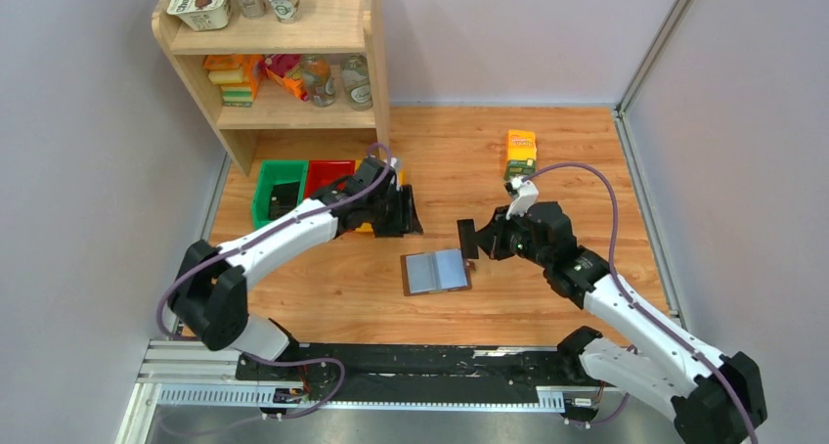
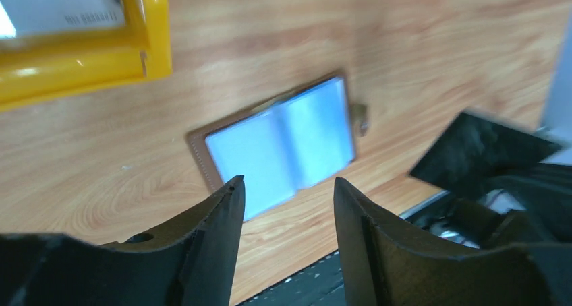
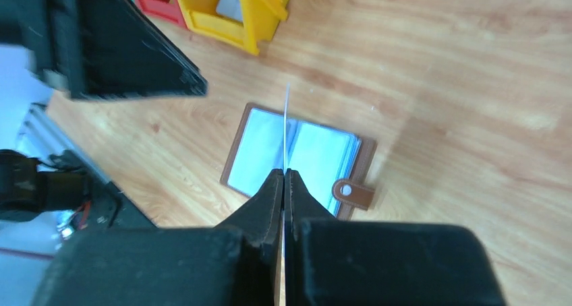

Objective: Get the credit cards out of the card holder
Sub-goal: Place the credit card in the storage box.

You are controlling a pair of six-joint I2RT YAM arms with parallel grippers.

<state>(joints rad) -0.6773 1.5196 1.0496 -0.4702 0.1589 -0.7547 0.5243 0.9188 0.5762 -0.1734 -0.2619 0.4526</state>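
Observation:
The brown card holder (image 1: 437,271) lies open on the wooden table, its pale blue sleeves facing up and its clasp tab (image 3: 352,193) to one side. It also shows in the left wrist view (image 2: 280,144) and the right wrist view (image 3: 317,154). My right gripper (image 1: 481,239) is shut on a dark credit card (image 1: 467,239) and holds it above the holder's right edge. The card shows edge-on in the right wrist view (image 3: 286,127) and as a dark plate in the left wrist view (image 2: 482,151). My left gripper (image 1: 403,214) is open and empty, up and left of the holder.
A yellow bin (image 2: 81,70) with a pale card in it sits under my left arm, beside a red bin (image 1: 327,175) and a green bin (image 1: 279,192). An orange-green carton (image 1: 520,154) stands at the back. A wooden shelf (image 1: 283,63) stands at the far left.

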